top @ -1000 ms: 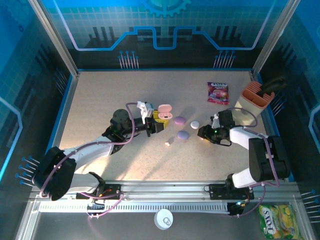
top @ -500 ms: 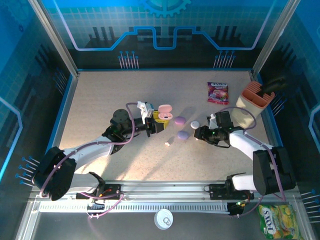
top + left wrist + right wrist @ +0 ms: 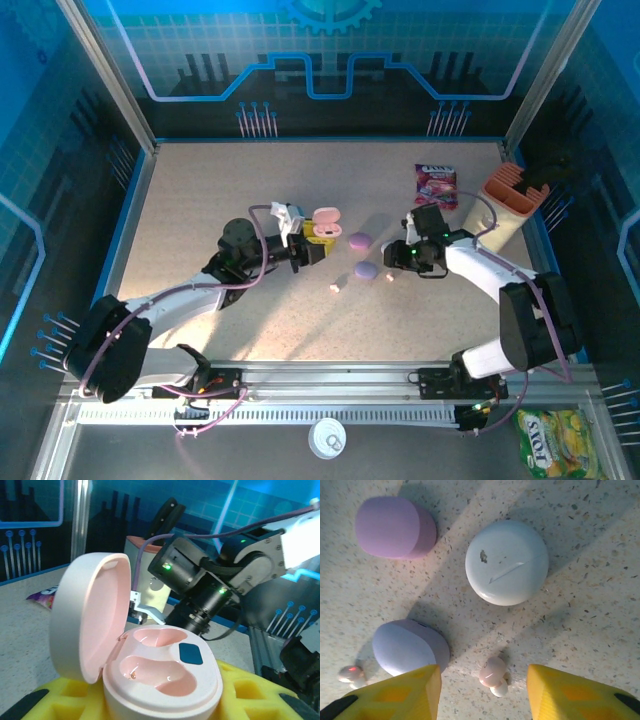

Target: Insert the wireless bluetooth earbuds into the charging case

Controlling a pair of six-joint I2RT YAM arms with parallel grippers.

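Your right gripper (image 3: 484, 692) stands released, its yellow pads (image 3: 415, 692) spread to either side of a pale pink earbud (image 3: 492, 674). The bud lies on the table (image 3: 600, 605) at the lower middle of the right wrist view, and nothing is grasped yet. Your left gripper (image 3: 312, 243) is clenched on the pink charging case (image 3: 165, 677), lid up, both wells looking empty. Watch the close: the bud is tiny and rounded, so off-centre pads could squirt it away. The lavender case (image 3: 409, 646) sits just beside the lower-left pad and may get nudged, knocking the second earbud (image 3: 350, 674) at the far lower left.
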